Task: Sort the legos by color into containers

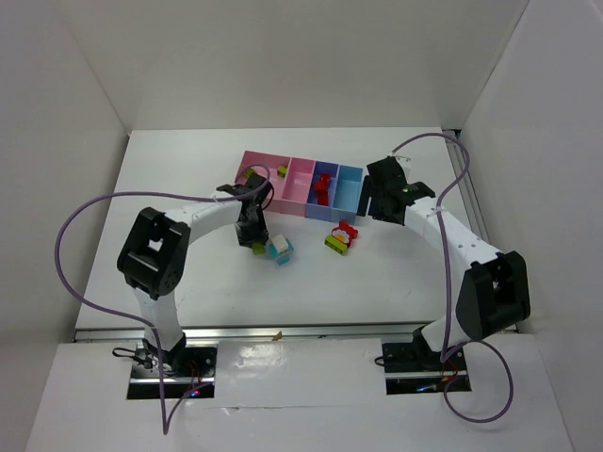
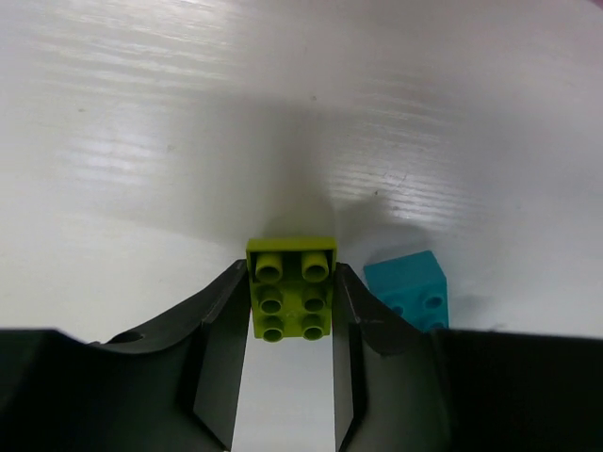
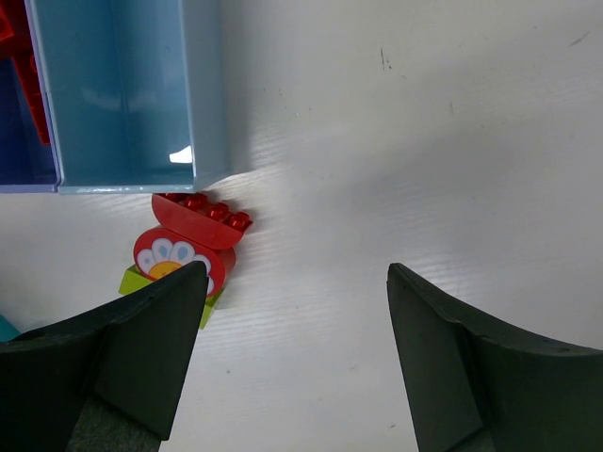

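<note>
One red lego (image 3: 179, 256) with flower print

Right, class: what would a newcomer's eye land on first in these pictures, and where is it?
Mid-scene, the left gripper clamps a lime green brick, a cyan brick just beside it. Across the far side of the table runs the pastel row of four bins, red bricks in the periwinkle bin. The right gripper hangs open near a red and green clump by the light blue bin.
</note>
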